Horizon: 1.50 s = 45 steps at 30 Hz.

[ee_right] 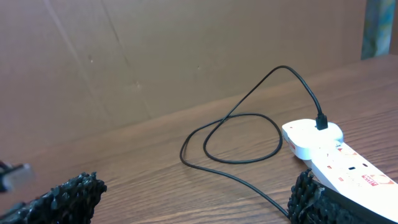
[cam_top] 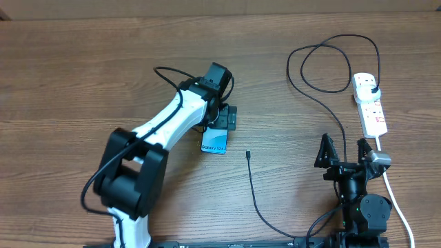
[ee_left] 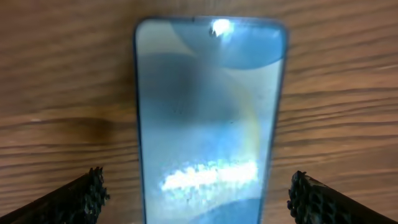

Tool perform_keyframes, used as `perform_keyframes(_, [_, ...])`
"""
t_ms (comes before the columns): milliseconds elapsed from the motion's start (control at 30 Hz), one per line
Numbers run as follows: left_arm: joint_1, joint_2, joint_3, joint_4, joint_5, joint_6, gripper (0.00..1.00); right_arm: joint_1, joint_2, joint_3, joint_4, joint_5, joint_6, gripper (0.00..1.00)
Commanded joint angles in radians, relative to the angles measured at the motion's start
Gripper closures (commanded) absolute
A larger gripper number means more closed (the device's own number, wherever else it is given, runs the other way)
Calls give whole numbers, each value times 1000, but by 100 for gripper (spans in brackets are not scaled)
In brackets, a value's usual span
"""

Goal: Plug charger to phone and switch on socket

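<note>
The phone lies flat on the wooden table with its blue-teal screen up; it fills the left wrist view. My left gripper hangs open right above the phone's far end, its fingertips either side of the phone, not touching it. The charger's black cable loops from its plug in the socket down to a loose connector tip right of the phone. My right gripper is open and empty near the table's front, the cable and socket ahead of it.
The socket's white cord runs down the right side past my right arm. A brown cardboard wall stands behind the table.
</note>
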Motion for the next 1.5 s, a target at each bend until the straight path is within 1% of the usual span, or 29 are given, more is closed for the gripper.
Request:
perform_keyframes(0, [-4, 46, -9, -4, 29, -12, 0, 4, -9, -10, 5, -2, -2, 0])
perform_keyframes(333, [-4, 51, -9, 6, 0, -16, 0, 4, -9, -10, 5, -2, -2, 0])
perform_keyframes(567, [-5, 51, -14, 5, -9, -69, 0, 4, -9, -10, 5, -2, -2, 0])
perform_keyframes(1067, [-26, 51, -46, 19, -1, -67, 0, 4, -9, -10, 5, -2, -2, 0])
perform_keyframes(1167, [-27, 51, -46, 45, -3, -26, 0, 4, -9, -10, 5, -2, -2, 0])
perform_keyframes(1467, [-14, 51, -45, 58, -63, -15, 0, 4, -9, -10, 5, -2, -2, 0])
